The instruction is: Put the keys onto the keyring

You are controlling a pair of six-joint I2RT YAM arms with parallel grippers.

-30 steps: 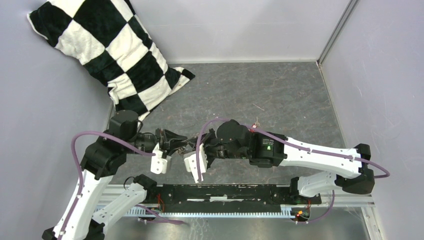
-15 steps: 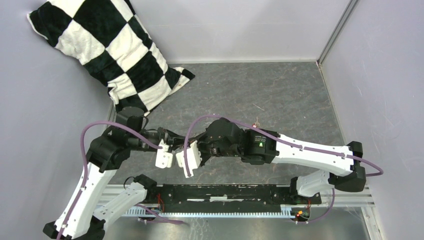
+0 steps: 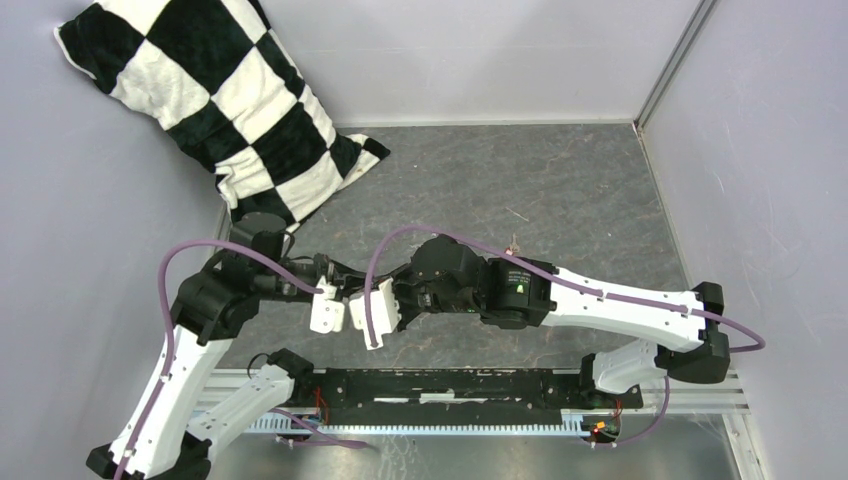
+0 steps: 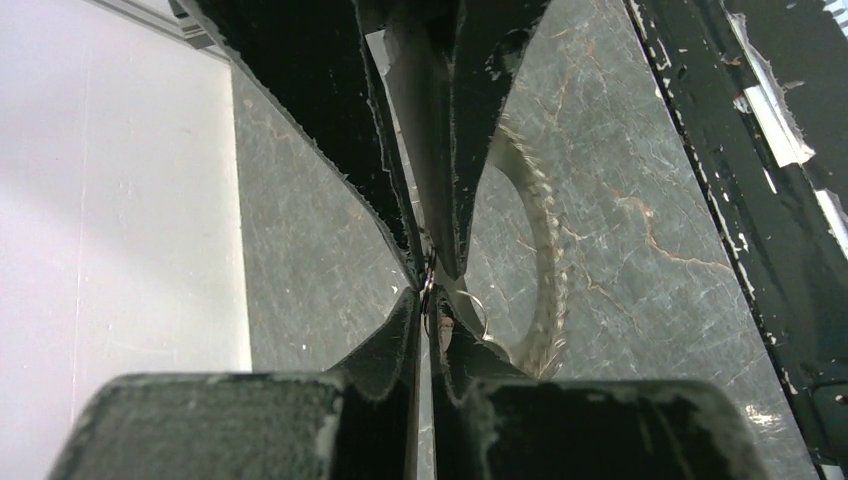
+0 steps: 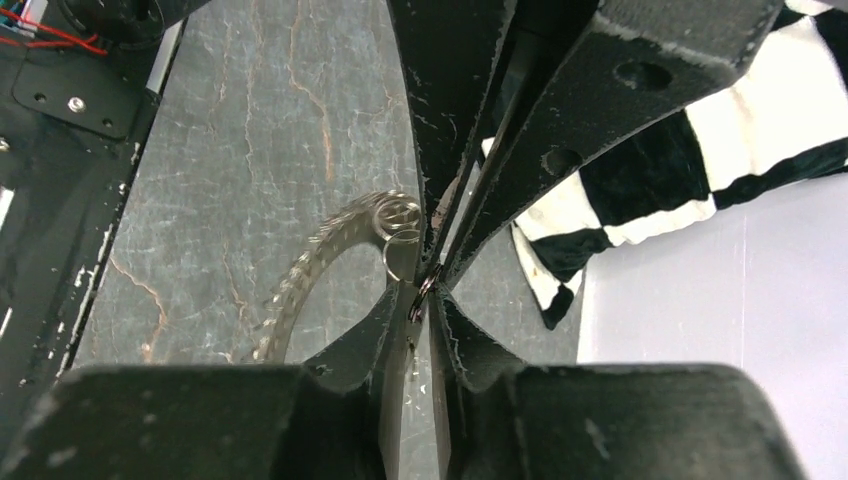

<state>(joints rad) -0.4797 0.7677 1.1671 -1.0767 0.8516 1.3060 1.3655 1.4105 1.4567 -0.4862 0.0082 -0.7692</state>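
Right arm slid left; right pincer tip-to-tip with left pincer, grip unclear. Left pinches keyring, hidden from overhead.

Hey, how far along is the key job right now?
Done: keyring looks lifted clear of the table. In hand: left gripper and right gripper meet tip to tip, pinching its thin edge. Still to do: a red key shows on the table, yet to be threaded.

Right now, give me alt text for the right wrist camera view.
The right gripper and the left gripper, both with black fingers, meet tip to tip over a grey marbled table. A silvery toothed keyring arcs beside the tips, and a black-and-white checkered pillow lies beyond.
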